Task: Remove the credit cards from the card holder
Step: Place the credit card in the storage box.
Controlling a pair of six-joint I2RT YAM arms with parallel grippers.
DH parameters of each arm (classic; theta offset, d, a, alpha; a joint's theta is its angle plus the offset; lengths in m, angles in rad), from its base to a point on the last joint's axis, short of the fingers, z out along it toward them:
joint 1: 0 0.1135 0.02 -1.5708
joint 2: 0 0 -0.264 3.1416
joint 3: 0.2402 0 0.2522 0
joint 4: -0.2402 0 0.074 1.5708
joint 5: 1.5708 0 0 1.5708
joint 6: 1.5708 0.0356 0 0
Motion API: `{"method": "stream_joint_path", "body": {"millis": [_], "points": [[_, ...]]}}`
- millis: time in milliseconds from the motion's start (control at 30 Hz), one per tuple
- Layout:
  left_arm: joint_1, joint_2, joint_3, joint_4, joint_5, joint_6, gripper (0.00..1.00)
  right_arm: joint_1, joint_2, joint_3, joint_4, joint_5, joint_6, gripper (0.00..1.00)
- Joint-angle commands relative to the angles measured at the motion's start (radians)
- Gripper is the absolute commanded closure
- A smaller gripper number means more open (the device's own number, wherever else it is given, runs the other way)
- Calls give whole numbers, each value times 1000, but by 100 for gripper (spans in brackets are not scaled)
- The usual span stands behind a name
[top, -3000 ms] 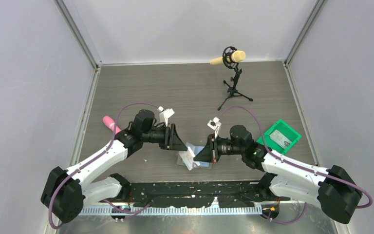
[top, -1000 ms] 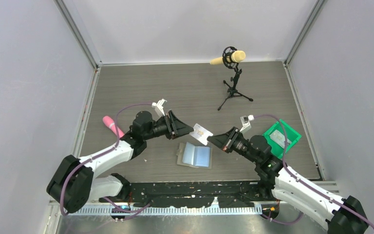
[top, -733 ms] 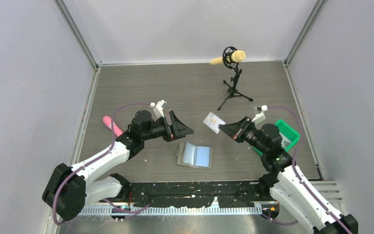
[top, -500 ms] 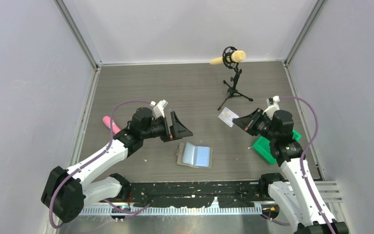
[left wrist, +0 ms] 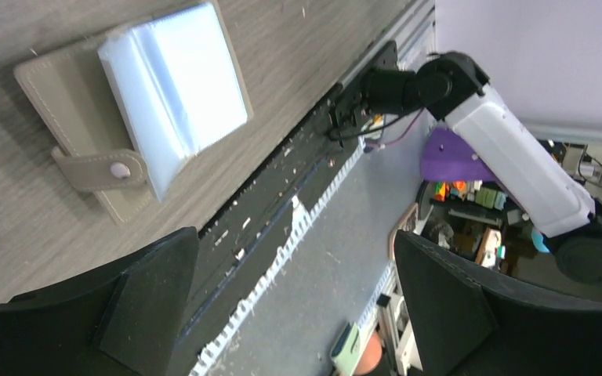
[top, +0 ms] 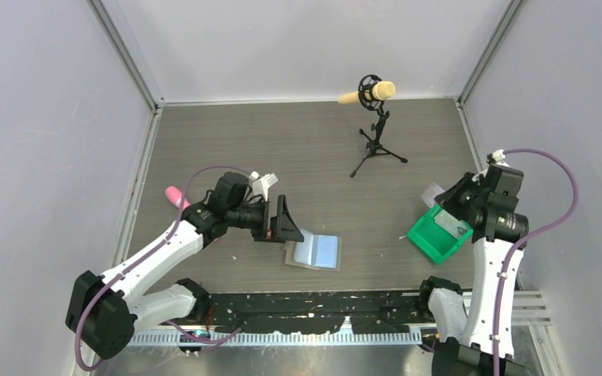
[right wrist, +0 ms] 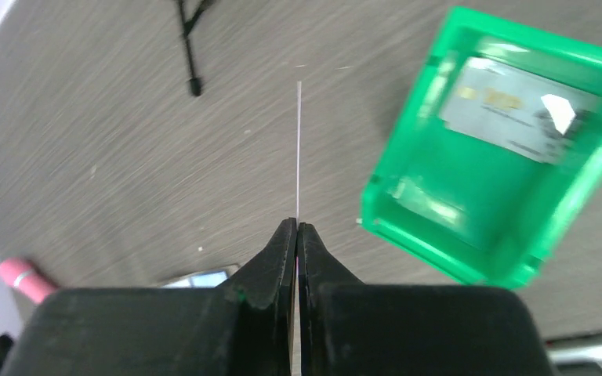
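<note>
Green bin point(top: 427, 237) already holds one credit card point(right wrist: 509, 110); card holder point(top: 314, 252) lies open beside the left gripper point(top: 282, 223), its fingers apart and empty. Right gripper point(right wrist: 297, 227) pinches a second credit card point(right wrist: 299, 149) by its end, short of the bin: early release would likely miss.
</note>
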Motion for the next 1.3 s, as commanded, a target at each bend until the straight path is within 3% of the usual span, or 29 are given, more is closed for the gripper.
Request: {"method": "stream_joint_path", "body": {"millis": [0,167,400,1000,1267], "points": [[-1,7,41,-165,119,102,0,-110,21,104,-181,127,-137,95],[-1,-29,23,-184,138,124,0,-174,73,174,-247,169,-177,95],[-1,-47,77,-306,155,209,0,-221,117,146,-234,168,-188,95],[-1,-29,98,-415,87,272,0,-291,241,-83,56,88,-224,95],[-1,-20,98,-413,66,263,0,-319,300,-95,128,9,-234,95]]}}
